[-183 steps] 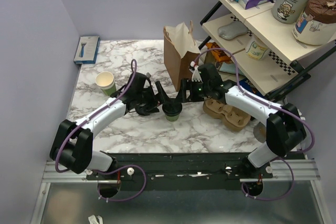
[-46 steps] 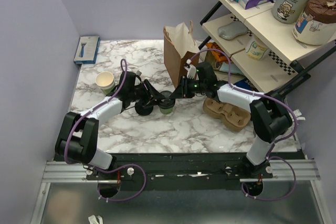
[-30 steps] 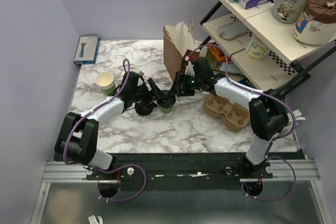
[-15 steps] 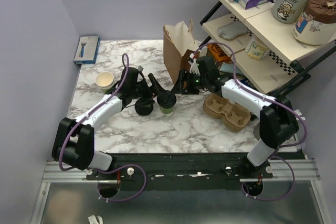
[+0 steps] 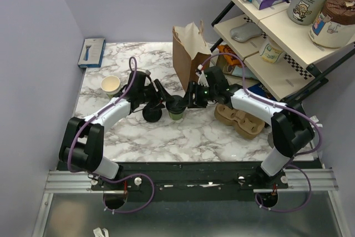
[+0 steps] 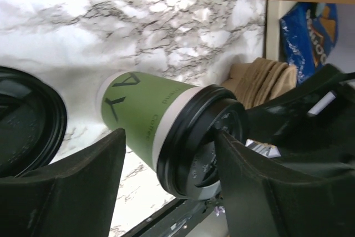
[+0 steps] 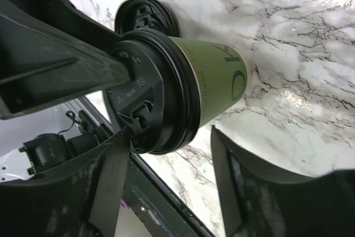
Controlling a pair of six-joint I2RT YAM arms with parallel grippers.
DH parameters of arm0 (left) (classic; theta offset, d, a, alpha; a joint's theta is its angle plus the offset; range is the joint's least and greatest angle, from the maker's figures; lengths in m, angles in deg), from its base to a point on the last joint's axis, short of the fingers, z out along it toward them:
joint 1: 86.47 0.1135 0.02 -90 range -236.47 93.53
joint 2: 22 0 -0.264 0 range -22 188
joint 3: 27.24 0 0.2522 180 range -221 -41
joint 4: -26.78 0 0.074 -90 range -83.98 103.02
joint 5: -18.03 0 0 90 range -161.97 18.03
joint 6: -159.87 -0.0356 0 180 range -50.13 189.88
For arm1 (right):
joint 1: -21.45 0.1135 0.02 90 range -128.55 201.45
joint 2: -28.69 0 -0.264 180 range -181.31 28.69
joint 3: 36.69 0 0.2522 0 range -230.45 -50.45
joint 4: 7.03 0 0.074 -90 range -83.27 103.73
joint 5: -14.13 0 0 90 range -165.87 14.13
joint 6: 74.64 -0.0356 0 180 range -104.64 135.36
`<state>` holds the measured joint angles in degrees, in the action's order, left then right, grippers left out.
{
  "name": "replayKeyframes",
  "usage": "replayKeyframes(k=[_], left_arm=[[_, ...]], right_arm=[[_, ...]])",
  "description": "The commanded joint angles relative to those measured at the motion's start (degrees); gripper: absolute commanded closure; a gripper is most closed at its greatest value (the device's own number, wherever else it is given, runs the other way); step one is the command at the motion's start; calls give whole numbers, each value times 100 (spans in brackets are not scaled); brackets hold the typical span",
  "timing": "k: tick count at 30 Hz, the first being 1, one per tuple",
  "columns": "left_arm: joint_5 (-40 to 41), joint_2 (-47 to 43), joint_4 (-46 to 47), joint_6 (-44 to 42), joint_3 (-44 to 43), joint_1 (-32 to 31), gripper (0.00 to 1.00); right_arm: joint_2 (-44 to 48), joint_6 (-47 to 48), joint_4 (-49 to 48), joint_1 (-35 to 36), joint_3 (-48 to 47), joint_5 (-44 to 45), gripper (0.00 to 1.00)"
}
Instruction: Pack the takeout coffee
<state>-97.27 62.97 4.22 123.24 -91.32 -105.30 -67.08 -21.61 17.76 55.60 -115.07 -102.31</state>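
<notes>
The takeout coffee point(image 5: 177, 107), a dark-green cup with a black lid, stands upright on the marble table in front of the brown paper bag point(image 5: 188, 54). My left gripper point(image 5: 166, 97) is open at the cup's left, with one fingertip point(image 6: 223, 136) resting on the lid's top point(image 6: 202, 142). My right gripper point(image 5: 192, 97) is open at the cup's right, one fingertip over the lid of the cup point(image 7: 213, 84) without gripping it. The left wrist view shows my left gripper point(image 6: 169, 137), and the right wrist view shows my right gripper point(image 7: 171, 134).
A spare black lid point(image 5: 152, 114) lies just left of the cup and shows in both wrist views point(image 6: 25, 120) point(image 7: 147, 18). A lidless green cup point(image 5: 111, 84) stands far left. A brown pulp cup tray point(image 5: 239, 117) lies to the right. A shelf rack point(image 5: 277, 31) stands at the back right.
Since six seconds ago both grippers have closed in on the cup and it stands slightly farther back. In the last half second the left gripper began to close.
</notes>
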Motion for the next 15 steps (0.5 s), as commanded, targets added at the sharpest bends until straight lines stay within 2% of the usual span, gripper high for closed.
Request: replayKeyframes(k=[1,5,8,12,15], left_arm=[[-63,108,212,-10,224,11,32],[-107,99,370,69,436,11,39],[-194,116,484,130,567,11,44],[-274,195,581,227,752,11,51],[-239,283,528,210,840,63,59]], right_arm=[[-205,-249,-145,39,212,50,37],[-372,-372,-110,39,309,209,43],[-443,-512,-92,39,371,296,53],[-443,-539,-57,-49,538,508,55],[-487,-539,-22,-145,617,543,61]])
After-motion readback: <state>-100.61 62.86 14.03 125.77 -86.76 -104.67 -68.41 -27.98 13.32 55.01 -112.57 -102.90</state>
